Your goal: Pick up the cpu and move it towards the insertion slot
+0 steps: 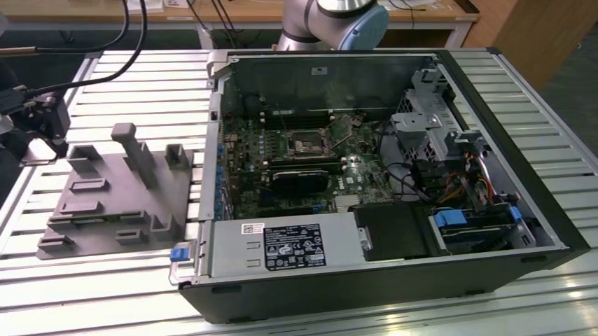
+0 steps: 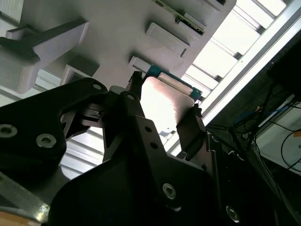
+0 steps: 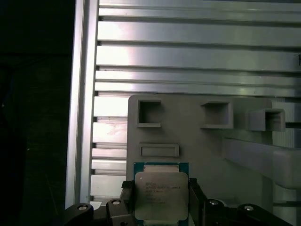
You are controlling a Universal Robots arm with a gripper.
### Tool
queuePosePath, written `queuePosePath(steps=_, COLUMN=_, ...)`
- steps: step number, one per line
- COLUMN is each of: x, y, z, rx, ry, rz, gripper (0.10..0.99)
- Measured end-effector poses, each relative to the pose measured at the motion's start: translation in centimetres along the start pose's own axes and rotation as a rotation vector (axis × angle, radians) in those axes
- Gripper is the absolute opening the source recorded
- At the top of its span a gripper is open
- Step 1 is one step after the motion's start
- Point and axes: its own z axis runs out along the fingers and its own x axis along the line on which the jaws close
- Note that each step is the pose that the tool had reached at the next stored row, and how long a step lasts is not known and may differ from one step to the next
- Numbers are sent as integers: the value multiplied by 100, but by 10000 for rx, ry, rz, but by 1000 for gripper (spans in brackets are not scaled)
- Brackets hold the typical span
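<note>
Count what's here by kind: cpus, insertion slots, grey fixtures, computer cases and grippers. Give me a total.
cpu: 1
insertion slot: 1
grey fixture: 1
computer case: 1
gripper: 1
Total: 5

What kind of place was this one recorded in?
Probably a robotics lab workbench: an open computer case on a slatted aluminium table, a grey plastic fixture, and a robot arm behind.
</note>
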Motion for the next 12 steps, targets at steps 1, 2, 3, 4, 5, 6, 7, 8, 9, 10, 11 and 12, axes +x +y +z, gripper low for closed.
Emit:
queuePosePath(steps=1, x=0, y=0, z=-7, rx=-1, ry=-1, rz=-1, gripper=545)
queuePosePath(steps=2, x=0, y=1, z=-15, rx=-2, ry=-1, rz=-1, gripper=545)
queuePosePath(steps=3, x=0, y=1, z=-22, rx=-3, ry=-1, rz=-1, gripper=545)
queuePosePath(steps=4, x=0, y=2, z=-29, rx=-3, ry=-1, rz=0, gripper=545)
queuePosePath(steps=5, x=0, y=2, z=-36, rx=-4, ry=-1, rz=-1, gripper=545)
queuePosePath(steps=6, x=0, y=2, z=-41, rx=-5, ry=-2, rz=0, gripper=545)
queuePosePath(steps=7, x=0, y=3, z=-48, rx=-5, ry=-1, rz=-1, gripper=545)
queuePosePath(steps=8, x=0, y=3, z=-55, rx=-6, ry=-1, rz=-1, gripper=545)
queuePosePath(steps=9, x=0, y=4, z=-62, rx=-7, ry=-1, rz=-1, gripper=545)
queuePosePath(steps=10, x=0, y=4, z=-68, rx=-7, ry=-2, rz=-1, gripper=545)
queuePosePath(steps=11, x=0, y=4, z=-76, rx=-8, ry=-1, rz=-1, gripper=545)
queuePosePath(steps=12, x=0, y=5, z=-85, rx=-9, ry=-2, rz=0, gripper=545)
